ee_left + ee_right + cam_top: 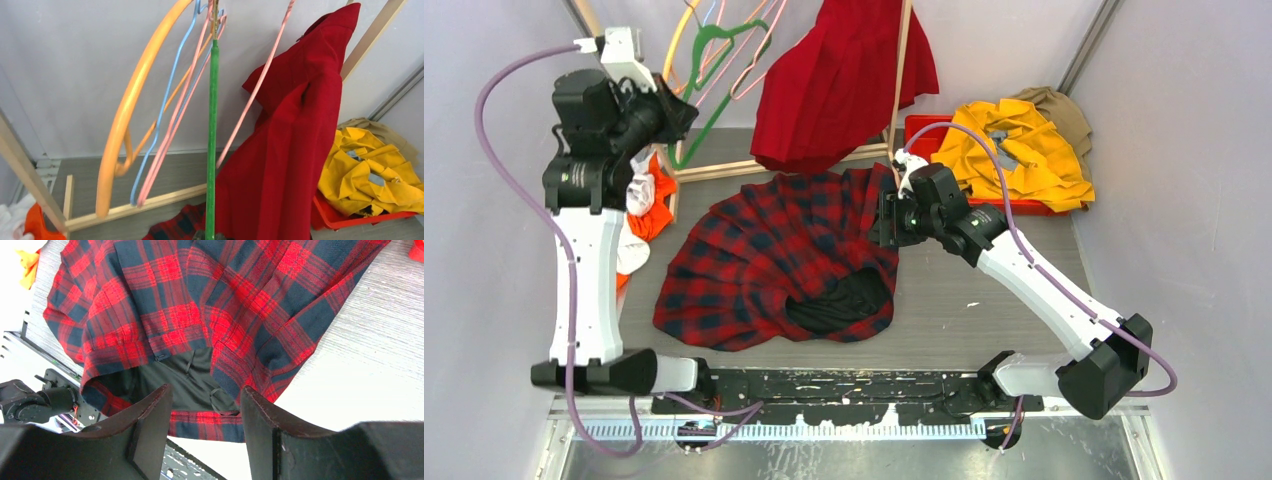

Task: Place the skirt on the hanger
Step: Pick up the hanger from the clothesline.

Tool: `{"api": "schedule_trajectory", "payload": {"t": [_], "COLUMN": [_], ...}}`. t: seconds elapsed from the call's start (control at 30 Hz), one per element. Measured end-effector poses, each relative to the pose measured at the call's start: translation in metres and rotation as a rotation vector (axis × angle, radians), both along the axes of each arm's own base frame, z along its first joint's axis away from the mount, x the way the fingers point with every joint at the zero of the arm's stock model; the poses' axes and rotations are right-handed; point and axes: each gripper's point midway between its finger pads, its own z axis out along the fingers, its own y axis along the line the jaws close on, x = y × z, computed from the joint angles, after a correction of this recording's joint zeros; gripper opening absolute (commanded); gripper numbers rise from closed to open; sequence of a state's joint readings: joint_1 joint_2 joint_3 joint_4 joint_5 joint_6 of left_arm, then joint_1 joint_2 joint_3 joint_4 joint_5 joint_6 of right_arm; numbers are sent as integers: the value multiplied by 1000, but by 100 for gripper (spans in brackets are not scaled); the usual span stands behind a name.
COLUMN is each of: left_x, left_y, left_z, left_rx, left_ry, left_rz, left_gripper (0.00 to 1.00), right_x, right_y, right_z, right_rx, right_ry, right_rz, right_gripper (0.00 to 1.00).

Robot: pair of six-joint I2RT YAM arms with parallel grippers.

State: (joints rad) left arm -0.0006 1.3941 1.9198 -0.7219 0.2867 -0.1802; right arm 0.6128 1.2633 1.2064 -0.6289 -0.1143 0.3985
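Skirt [839, 85] hanging at the back on the wooden rack [902, 70], hem down by the far edge of the plaid garment [764, 250] spread on the table [984, 300]. Cannot tell which hanger carries it. Left fingers [679, 110] raised among the hangers, pressed together on the lower end of the green hanger [212, 125]. Right fingers [150, 435] apart, holding nothing, hovering low above the plaid garment's dark lining.

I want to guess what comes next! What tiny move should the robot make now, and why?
Probably the left pincer should lift the green hanger off the rack: it looks shut on that hanger's lower end. The right pincer hovers open and empty above the plaid garment.
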Motion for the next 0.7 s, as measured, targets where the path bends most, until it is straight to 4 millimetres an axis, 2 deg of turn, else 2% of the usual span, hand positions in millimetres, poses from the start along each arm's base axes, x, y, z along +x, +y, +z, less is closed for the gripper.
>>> {"api": "schedule_trajectory", "payload": {"t": [0.17,0.37,0.5,0.57,0.7], "left_x": [-56,-121,-154,-168,-192], "left_y": [4,11,11,10,9], "left_z": [-12,-14,-35,-48,-79], "left_rx": [-26,-53,-67,-74,-72], "left_ry": [41,59,117,153,243], "left_rz": [40,99,103,103,102], "left_gripper": [1,0,0,0,0], "right_x": [0,1,9,25,80], "right_y": [0,1,0,3,8], "right_z": [1,5,12,28,79], "right_rx": [1,14,16,30,71], "right_ry": [-2,-17,-27,-54,-172], "right_rz": [0,-1,-24,-52,-146], "right_gripper": [58,59,60,60,59]}}
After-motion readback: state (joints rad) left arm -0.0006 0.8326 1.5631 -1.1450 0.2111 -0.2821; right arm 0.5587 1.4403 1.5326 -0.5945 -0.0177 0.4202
